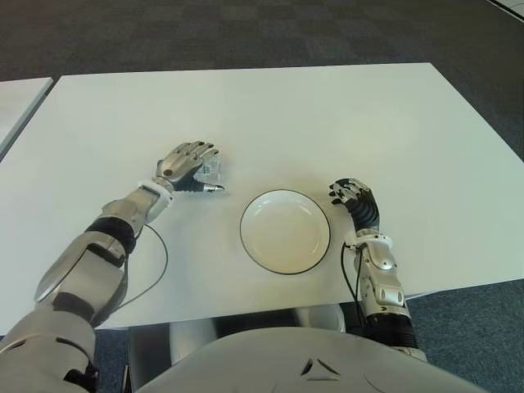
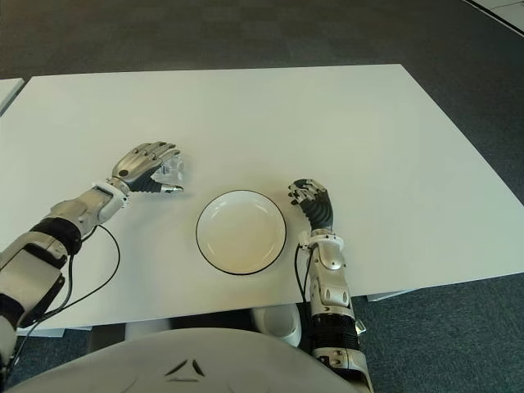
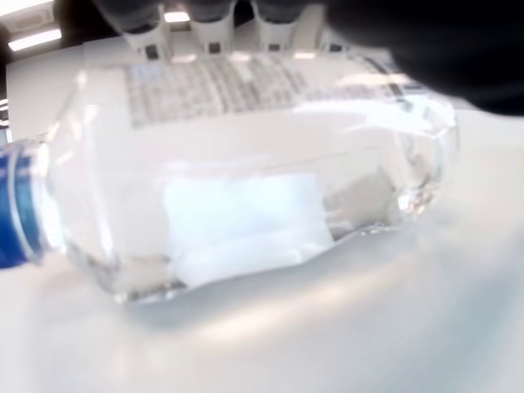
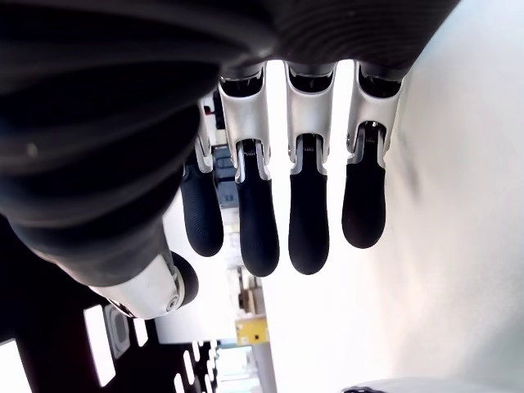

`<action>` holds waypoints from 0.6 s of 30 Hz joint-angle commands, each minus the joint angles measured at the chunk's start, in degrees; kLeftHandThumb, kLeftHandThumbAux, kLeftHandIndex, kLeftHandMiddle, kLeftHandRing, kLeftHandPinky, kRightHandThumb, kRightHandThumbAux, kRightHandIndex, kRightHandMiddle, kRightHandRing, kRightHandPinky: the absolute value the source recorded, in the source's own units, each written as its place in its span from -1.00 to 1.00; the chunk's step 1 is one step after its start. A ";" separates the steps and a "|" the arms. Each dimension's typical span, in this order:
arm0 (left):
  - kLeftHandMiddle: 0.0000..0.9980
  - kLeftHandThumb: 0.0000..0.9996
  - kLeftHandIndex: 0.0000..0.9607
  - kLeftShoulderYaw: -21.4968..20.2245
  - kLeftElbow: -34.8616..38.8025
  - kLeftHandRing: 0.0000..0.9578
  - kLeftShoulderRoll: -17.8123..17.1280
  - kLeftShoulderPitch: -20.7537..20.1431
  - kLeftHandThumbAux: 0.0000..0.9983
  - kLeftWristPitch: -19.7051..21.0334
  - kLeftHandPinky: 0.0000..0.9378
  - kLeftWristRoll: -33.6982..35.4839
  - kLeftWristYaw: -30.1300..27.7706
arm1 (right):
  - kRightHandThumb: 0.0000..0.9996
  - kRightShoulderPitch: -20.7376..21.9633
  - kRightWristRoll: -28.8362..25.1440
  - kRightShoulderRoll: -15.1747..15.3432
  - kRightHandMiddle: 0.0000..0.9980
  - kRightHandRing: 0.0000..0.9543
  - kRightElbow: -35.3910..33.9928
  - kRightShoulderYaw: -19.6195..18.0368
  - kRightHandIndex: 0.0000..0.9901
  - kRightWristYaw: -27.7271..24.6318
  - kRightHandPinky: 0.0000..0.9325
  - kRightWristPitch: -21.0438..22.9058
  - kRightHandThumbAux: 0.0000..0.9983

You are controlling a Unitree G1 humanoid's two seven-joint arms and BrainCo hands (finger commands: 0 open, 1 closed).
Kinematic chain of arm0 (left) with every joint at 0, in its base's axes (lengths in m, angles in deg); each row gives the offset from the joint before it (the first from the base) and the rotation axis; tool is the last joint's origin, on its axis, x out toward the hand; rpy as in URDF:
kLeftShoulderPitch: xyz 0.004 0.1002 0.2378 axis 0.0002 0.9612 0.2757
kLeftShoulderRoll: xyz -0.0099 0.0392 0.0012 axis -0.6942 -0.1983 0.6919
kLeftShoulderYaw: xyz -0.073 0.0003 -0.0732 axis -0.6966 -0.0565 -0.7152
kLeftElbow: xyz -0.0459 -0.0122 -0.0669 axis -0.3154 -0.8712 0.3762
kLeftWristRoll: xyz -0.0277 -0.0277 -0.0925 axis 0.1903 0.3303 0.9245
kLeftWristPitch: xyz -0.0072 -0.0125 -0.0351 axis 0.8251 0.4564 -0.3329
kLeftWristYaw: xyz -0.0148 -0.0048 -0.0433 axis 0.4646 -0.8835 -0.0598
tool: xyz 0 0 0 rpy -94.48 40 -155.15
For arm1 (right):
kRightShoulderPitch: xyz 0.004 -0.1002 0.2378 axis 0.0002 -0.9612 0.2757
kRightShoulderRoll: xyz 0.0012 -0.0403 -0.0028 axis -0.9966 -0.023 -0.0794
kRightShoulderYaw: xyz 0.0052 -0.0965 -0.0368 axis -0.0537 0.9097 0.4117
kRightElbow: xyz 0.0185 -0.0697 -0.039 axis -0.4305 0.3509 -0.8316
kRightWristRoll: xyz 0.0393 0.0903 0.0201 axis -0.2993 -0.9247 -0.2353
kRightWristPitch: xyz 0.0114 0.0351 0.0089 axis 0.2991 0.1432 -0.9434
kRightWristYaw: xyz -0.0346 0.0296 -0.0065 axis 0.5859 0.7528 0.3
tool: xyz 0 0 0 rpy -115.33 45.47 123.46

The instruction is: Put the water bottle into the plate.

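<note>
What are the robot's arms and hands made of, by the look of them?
Both arms are silvery-grey shells with black ribbed bands at the joints and thin black cables looping off the forearms. The left hand has metallic segmented fingers. The right hand has silver knuckles and black rubbery fingertips, with a ribbed black wrist.

text: none legible | water bottle (image 3: pixel 246 188) label: print blurred

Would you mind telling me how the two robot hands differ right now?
The left robot hand is open beside the water bottle, which lies on its side on the table, left of the plate; the right robot hand holds nothing. The left reaches farther out; the right sits just right of the plate. Both are above the table.
</note>
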 commanded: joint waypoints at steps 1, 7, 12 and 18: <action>-1.00 0.03 -1.00 2.54 -5.43 -1.00 1.81 -0.26 -0.68 0.30 -1.00 -0.37 -1.76 | 0.41 -0.62 0.05 0.06 -0.02 0.02 -0.15 0.06 -0.13 0.00 0.11 1.06 0.48; -1.00 0.07 -1.00 3.27 -10.28 -1.00 3.53 -1.55 -0.66 1.41 -1.00 0.96 -4.09 | 0.41 -0.76 -0.11 0.35 -0.02 0.02 -0.26 0.02 -0.13 -0.46 0.11 0.84 0.48; -1.00 0.08 -1.00 2.99 -11.97 -1.00 4.22 -2.06 -0.65 1.88 -1.00 3.22 -6.98 | 0.41 -0.82 -0.23 0.44 -0.02 0.04 -0.15 0.05 -0.13 -0.76 0.15 0.38 0.48; -1.00 0.06 -1.00 1.68 -12.86 -1.00 4.76 -2.20 -0.65 2.76 -1.00 6.89 -10.97 | 0.41 -1.03 -0.09 0.30 -0.02 0.05 -0.34 0.05 -0.13 -0.53 0.14 0.40 0.48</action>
